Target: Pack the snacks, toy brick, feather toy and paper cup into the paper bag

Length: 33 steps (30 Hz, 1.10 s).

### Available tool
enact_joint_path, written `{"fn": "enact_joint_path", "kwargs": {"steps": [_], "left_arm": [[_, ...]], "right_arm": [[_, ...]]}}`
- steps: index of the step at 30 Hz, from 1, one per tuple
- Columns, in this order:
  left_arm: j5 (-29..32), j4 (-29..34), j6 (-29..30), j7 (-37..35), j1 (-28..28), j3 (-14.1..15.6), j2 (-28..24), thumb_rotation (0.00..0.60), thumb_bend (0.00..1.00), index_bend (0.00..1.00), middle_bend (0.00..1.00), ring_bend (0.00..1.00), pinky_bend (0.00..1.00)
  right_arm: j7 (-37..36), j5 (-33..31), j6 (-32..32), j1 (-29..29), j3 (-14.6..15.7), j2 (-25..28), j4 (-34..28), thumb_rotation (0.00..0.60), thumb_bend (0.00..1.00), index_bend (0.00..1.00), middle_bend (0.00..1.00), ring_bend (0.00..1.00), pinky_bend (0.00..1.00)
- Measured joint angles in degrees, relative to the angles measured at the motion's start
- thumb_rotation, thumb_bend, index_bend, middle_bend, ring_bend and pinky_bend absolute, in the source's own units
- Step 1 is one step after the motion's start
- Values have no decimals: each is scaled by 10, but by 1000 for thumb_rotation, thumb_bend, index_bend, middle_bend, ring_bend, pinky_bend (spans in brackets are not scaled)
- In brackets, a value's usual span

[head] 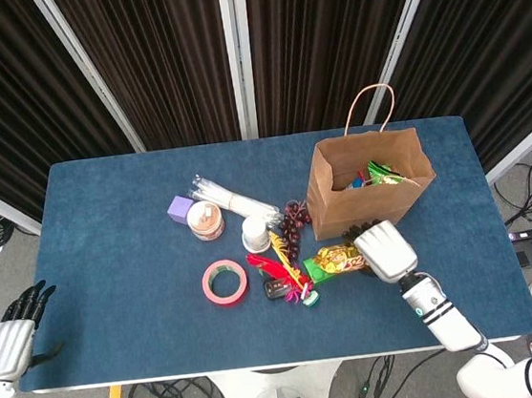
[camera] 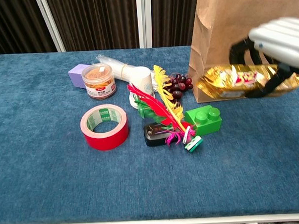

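The right hand [camera: 279, 42] has its fingers wrapped over the top of a gold snack packet [camera: 237, 80], dark fingertips [camera: 237, 48] curling down behind it, and the packet hangs clear of the table, level with the lower front wall of the paper bag [camera: 245, 23]. The wrapper sticks out well past the fingers on the side toward the green toy brick [camera: 204, 120], and that loose end looks floppy. My worry is that it catches the bag's front wall or rim on the way up and either folds the paper in or gets tugged out of a shallow hold. Below and to that same side lie the feather toy [camera: 162, 109] and paper cup [camera: 142, 82], not yet packed. The left hand [head: 8, 336] hangs off the table edge, fingers apart, holding nothing.
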<state>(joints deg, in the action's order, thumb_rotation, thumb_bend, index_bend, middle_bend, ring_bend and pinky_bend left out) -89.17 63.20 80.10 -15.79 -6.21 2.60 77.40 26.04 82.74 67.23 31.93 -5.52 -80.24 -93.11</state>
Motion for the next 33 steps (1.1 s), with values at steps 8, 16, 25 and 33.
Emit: {"fn": "enact_joint_path", "kwargs": {"steps": [8,16,25,33], "left_arm": [[0,9,3,9,-1,-2,-4,600,258,126,84,24,167],[0,17,5,11,-2,-4,-10,600,258,126,84,24,167],[1,17,3,8,-3,-4,-11,600,258,126,85,24,167],[1,12,2,6,-1,-1,-8,600,258,126,84,24,167]], "right_arm": [[76,10,4,51,-76,20,-150,600,211,783,687,619,711],[124,13,21,132,-174,-39,-165,600,211,781,681,618,711],[186,106,109,159,-222,-52,-37,600,218,776,680,617,711],[202,73,149,144,-255,-26,43,600,233,772,680,616,702]]}}
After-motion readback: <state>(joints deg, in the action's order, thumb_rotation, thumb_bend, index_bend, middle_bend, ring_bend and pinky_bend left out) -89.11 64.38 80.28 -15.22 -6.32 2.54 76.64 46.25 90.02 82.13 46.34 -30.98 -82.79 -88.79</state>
